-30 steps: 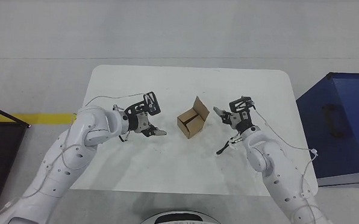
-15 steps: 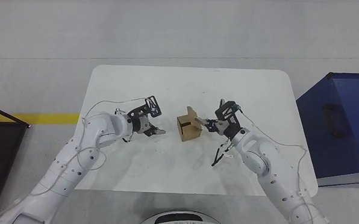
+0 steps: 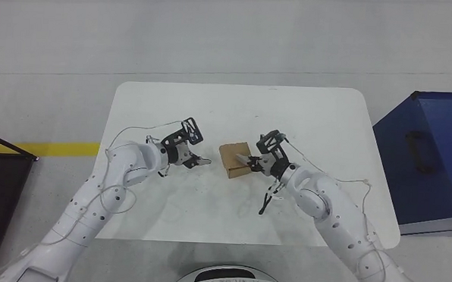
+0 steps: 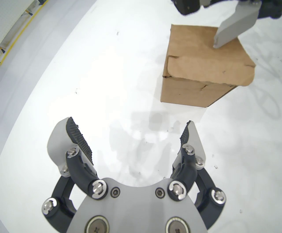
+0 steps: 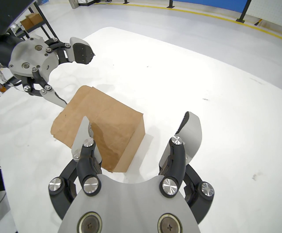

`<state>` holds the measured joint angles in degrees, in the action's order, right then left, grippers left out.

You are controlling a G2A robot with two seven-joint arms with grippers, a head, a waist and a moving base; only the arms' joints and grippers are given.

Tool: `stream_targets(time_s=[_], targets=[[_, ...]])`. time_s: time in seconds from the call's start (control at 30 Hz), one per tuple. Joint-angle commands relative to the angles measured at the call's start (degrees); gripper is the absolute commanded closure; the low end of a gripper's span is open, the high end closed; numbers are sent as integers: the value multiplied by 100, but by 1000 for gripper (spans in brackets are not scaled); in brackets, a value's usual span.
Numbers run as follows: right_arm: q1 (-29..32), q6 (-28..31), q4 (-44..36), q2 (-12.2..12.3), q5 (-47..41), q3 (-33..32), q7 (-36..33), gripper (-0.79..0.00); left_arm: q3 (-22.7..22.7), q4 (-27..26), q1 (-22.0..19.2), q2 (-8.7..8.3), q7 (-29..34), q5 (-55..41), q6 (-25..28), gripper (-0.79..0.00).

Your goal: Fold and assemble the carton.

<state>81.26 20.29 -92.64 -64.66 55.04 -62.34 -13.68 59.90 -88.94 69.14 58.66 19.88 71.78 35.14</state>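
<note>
One brown carton (image 3: 233, 159) is found standing near the middle of the white table (image 3: 326, 115), with a top flap laid over it. The right gripper (image 5: 136, 119) is spread, one finger set against the carton's top. The left gripper (image 4: 130, 132) is spread wide near the opposite side, apart from the carton.

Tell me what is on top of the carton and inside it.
On the carton, one finger of the right gripper rests on the folded top flap; nothing else lies there. The flap covers the inside, which cannot be seen.
</note>
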Motion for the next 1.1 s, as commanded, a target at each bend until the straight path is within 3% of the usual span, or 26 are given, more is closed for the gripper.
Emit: stream_targets(time_s=[0.0,0.07,0.1,0.13,0.57,1.07], targets=[[-19,229,139,-7,-585,-62,-15,-400,137,-49,67,-31,-86,31,7,-785],[-53,307,258,-13,-885,-108,-92,-311,273,-119,153,-62,-164,56,20,-785],[-69,326,311,-17,-1003,-118,-126,-308,330,-162,196,-77,-182,80,31,-785],[-84,332,359,-23,-1124,-119,-165,-388,377,-207,237,-89,-198,97,45,-785],[-294,220,469,-61,-1229,44,-722,-431,447,-508,508,-112,-319,171,59,-785],[-14,-46,112,-20,-933,-61,-820,-409,-379,-50,-147,131,-189,208,-32,-785]])
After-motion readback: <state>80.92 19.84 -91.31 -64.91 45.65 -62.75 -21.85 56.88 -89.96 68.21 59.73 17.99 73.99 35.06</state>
